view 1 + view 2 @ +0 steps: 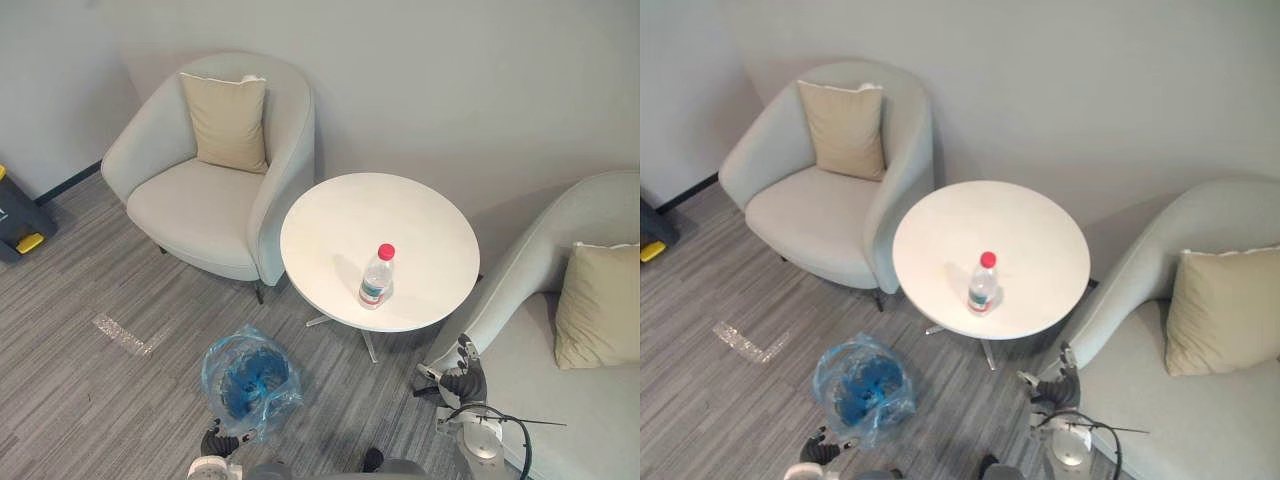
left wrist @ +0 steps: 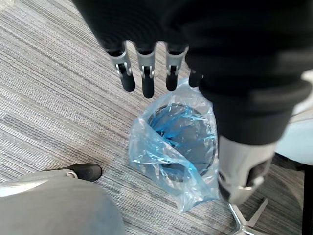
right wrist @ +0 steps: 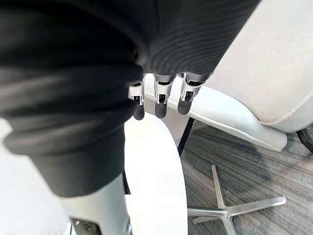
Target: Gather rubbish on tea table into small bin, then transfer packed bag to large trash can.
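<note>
- The bottle (image 1: 377, 276) is standing upright on the round table (image 1: 420, 220), toward its near edge.
- The blue-lined small bin (image 1: 248, 380) is sitting on the carpet, near-left of the table.
- The left hand (image 2: 146, 81) is hovering above the bin, fingers straight, holding nothing.
- The right hand (image 3: 160, 102) is hovering beside the table's near-right edge, fingers relaxed, holding nothing.

Both eye views look steeply down from the robot's head onto the round desk (image 1: 400, 215) and the bag-lined bin (image 1: 248, 378), sharing nearly the whole scene, while the left wrist view hangs close above that bin and the right wrist view sits close beside the desk's rim, facing the floor beneath.
</note>
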